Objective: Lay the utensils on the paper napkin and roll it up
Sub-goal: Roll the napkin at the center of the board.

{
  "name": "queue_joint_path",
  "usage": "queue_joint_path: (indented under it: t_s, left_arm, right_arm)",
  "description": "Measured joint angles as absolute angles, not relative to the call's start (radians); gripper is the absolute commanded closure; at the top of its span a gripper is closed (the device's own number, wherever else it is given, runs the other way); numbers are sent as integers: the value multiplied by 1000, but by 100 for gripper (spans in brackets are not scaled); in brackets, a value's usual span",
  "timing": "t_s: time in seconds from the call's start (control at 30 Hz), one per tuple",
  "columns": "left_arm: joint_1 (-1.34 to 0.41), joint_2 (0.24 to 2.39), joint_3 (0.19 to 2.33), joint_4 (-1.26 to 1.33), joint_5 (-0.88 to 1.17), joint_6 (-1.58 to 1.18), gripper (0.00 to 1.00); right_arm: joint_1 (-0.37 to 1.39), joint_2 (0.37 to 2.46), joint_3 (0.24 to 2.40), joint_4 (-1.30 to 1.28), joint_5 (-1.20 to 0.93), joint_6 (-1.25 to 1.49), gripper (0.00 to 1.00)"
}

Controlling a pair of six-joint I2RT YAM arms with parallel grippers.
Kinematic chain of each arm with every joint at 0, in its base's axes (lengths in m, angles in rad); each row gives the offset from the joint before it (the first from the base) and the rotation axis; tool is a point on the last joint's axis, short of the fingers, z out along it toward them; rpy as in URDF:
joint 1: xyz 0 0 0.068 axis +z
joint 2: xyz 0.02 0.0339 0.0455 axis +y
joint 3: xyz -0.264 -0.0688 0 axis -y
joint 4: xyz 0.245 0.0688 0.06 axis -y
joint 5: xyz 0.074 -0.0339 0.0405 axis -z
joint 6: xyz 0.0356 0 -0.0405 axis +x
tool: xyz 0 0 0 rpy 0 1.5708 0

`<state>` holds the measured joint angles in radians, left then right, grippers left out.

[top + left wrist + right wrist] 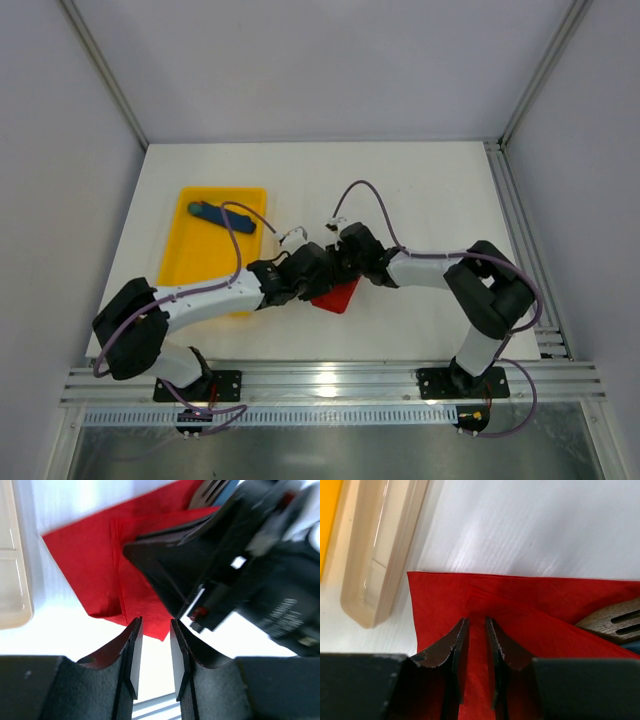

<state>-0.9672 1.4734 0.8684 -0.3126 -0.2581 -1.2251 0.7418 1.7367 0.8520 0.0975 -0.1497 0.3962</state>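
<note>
The paper napkin (530,600) lies half-folded on the tabletop (520,525) between your arms, and a wooden fork (615,622) shows at the fold. Your right claw (477,622) is narrowed on the flap; whether it's pinching or pressing, I can't tell. Your left claw (155,625) is slightly spread and empty at the napkin's corner. Careful: those crowded claws could clash, the flap could spring open, the fork could slide out. The yellow tray (190,260) holds the blue stick (220,215).

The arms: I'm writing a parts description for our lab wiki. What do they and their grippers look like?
Both the left arm and right arm have white tubular links with bulky black joint housings; a purple cable loops along each. The left gripper and right gripper are black, with two tapered fingers faced by dark pads.
</note>
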Motion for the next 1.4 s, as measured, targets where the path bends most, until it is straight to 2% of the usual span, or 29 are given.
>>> queue_joint_path:
  t_s: [0.17,0.4,0.7,1.4]
  left_arm:
    - [-962,1419,915,-347,-301,-1182,69]
    - [-927,1454,926,-299,-277,-1095,86]
    - [-913,1612,926,-213,-206,-1039,99]
    - [-903,1698,895,-140,-198,-1045,100]
  right_arm:
    - [717,1686,797,94,-187,341,73]
    - [712,1632,735,98,-223,304,73]
    - [712,1590,660,168,-240,319,73]
    - [709,1575,631,201,-239,352,72]
